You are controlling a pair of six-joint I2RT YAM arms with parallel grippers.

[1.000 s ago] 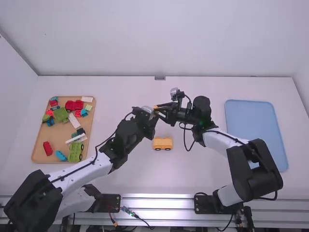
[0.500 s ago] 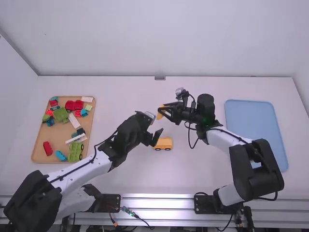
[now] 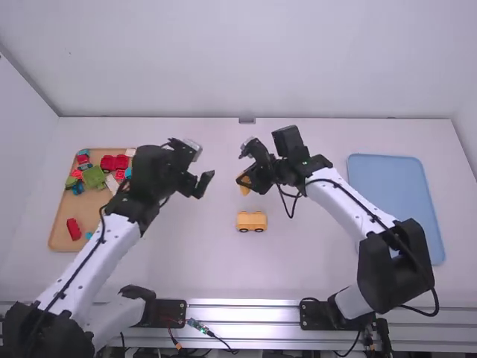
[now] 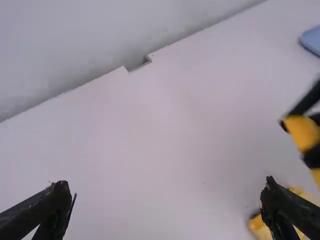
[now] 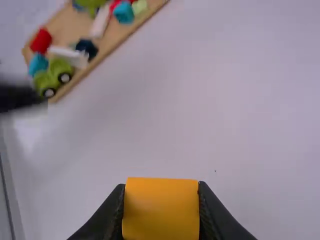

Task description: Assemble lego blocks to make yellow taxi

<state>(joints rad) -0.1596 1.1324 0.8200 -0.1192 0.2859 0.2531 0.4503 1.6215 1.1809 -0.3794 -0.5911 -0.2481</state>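
White surface [image 3: 298,276] spans the scene, blue tray [image 3: 395,194] out right, wooden tray [image 3: 56,218] out left! Left claw [image 3: 203,185] gapes wide, empty; right claw [image 3: 246,181] clamps tight! Yellow wheeled base [image 3: 251,220] sits between the arms, and that smaller yellow block [image 5: 161,209] is gripped by the right claw!

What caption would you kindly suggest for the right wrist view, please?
Right end effector gripping an orange block, a tray of coloured blocks farther off.

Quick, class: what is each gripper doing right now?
Left gripper: open, holding nothing.
Right gripper: closed on an orange-yellow block, above the table.
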